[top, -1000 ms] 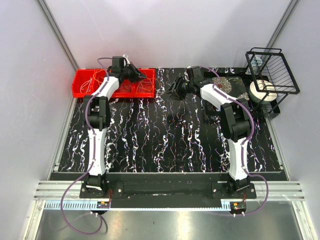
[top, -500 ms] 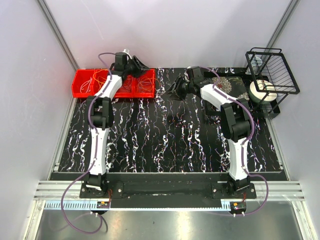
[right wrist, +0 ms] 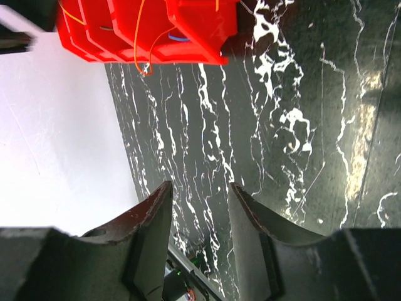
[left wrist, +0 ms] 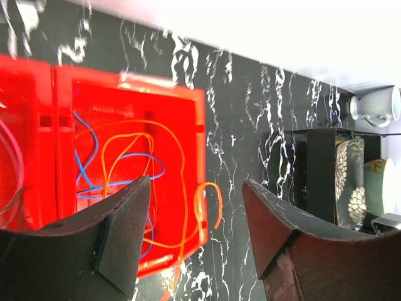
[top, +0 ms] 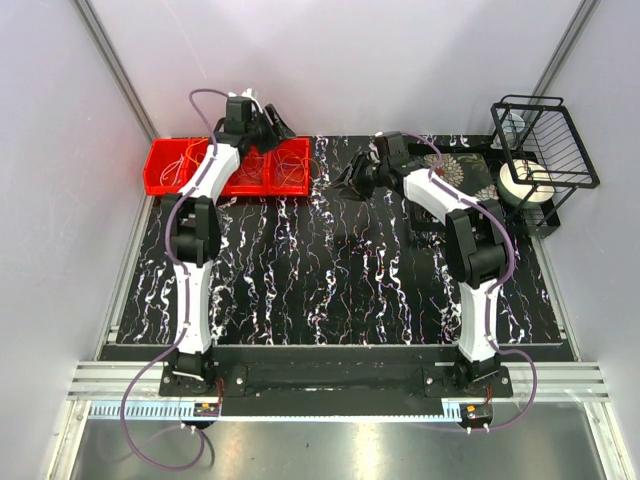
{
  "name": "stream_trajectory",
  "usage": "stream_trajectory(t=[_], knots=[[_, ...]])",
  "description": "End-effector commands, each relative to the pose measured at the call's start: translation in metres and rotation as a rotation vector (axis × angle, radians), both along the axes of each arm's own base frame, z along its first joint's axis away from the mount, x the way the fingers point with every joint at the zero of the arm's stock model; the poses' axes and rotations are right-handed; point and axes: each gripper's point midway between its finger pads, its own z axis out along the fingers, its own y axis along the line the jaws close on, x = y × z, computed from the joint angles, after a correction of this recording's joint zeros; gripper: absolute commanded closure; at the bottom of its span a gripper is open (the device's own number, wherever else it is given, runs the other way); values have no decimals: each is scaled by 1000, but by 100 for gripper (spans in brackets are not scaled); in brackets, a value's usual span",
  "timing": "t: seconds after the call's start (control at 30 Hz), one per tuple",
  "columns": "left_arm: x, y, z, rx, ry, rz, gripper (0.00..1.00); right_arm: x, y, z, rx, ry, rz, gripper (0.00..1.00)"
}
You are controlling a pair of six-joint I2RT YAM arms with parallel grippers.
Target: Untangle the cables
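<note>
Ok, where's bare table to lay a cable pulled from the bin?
Widest bare patch: the marble tabletop between the left arm and right arm, from the red bin to the near edge. A narrower strip lies between the bin and the right gripper. Crowded: the bin, full of cables, left gripper above it, and the far right corner around the wire rack.

The scene is lit brightly and evenly from above, so that only faint, soft shadows are cast on the marbled table (top: 330, 280). The white walls (top: 350, 60) are rendered close to overexposure (washed out to plain white in both wrist views). Glare is caught on the rim of the red bin (left wrist: 128, 78), and the near fingers (left wrist: 122, 232) are shown dark and softly out of focus.
</note>
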Motion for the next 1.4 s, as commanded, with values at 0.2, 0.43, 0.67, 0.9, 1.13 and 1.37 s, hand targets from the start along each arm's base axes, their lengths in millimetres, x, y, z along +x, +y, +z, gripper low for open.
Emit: stream_trajectory(t=[0.2,0.43,0.67,0.9,1.13,1.37], knots=[[-24,-22,16,163,-96,-128,42,-32,1,29,30,-36,38,54],[-21,-33,-10,162,-63,-164,50,-64,-5,13,-10,-15,51,54],[-21,-40,-32,194,-41,-178,52,-84,-12,-5,-34,13,67,54],[-17,-45,-43,179,-37,-187,54,-82,-10,-13,-42,22,79,55],[-11,-44,-40,179,-59,-173,60,-82,-10,-16,-48,27,87,55],[-5,-43,-38,170,-71,-161,68,-84,-9,-21,-54,36,92,55]])
